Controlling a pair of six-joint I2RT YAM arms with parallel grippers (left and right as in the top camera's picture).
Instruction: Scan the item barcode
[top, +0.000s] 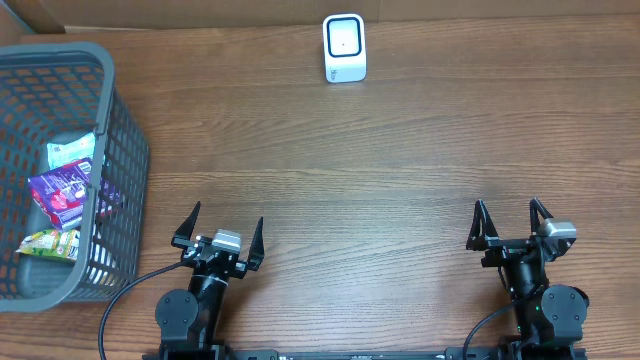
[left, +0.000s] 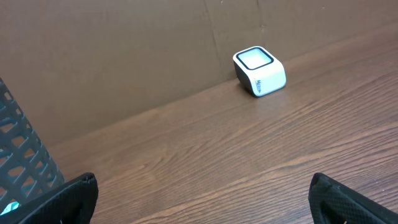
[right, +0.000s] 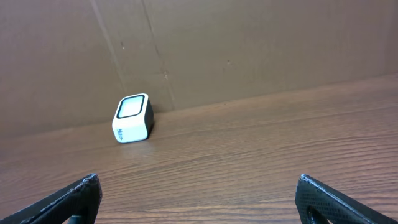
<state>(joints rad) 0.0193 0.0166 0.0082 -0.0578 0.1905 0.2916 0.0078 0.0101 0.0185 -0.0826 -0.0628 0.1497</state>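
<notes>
At the near edge of the surface (top: 400, 180), the left pincer (top: 227, 220) and the right pincer (top: 508, 208) are held spread wide, with nothing pinched. A packet is best lifted from the basket (top: 105, 100) by the left pincer, gripped at an edge so no barcode is covered. Three crinkled packets are seen inside: yellow-green (top: 48, 243), purple (top: 62, 190), pale green (top: 70, 152). The white scanner (top: 344, 47) is set at the far edge, well apart.
</notes>
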